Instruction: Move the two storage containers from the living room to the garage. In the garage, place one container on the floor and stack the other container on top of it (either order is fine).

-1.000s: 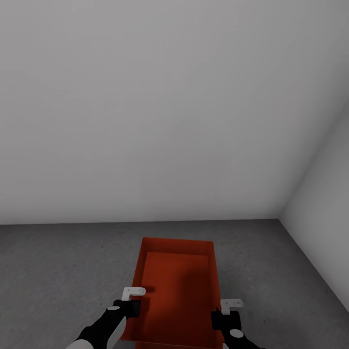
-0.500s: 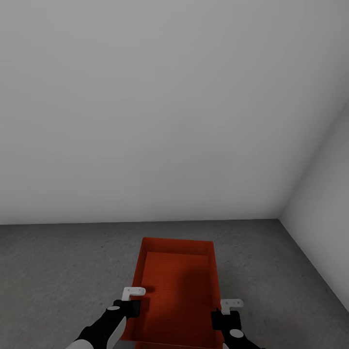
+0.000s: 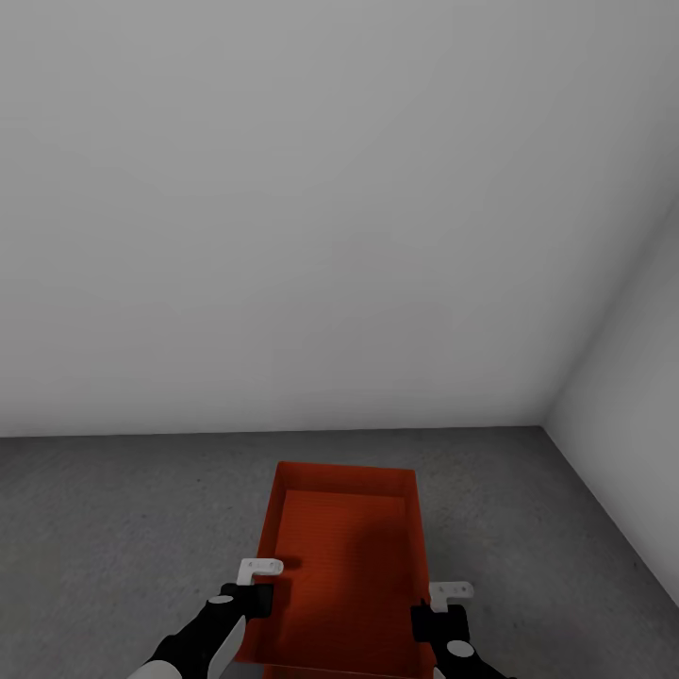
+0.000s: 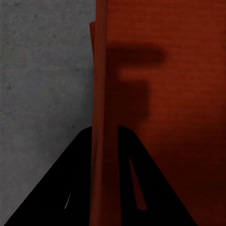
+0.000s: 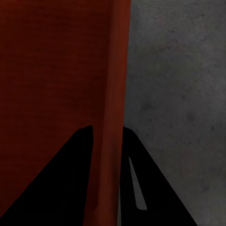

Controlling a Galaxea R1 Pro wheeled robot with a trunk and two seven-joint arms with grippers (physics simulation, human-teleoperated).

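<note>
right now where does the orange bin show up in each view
head view: storage container bottom centre, on the concrete floor, a gripper on each side wall.
left wrist view: its wall runs between the fingers.
right wrist view: its wall runs between the fingers.
shared landmark: the concrete floor.

Nothing has changed: each gripper (image 3: 256, 591) (image 3: 440, 613) clamps the storage container (image 3: 344, 556) wall as before.

An orange-red, lidless rectangular storage container (image 3: 344, 566) with finely ribbed inner surfaces sits upright and level over the mottled grey concrete floor (image 3: 113, 528) of the garage, near the corner of two plain white walls (image 3: 283, 207). Its inside is empty and partly shadowed.
</note>
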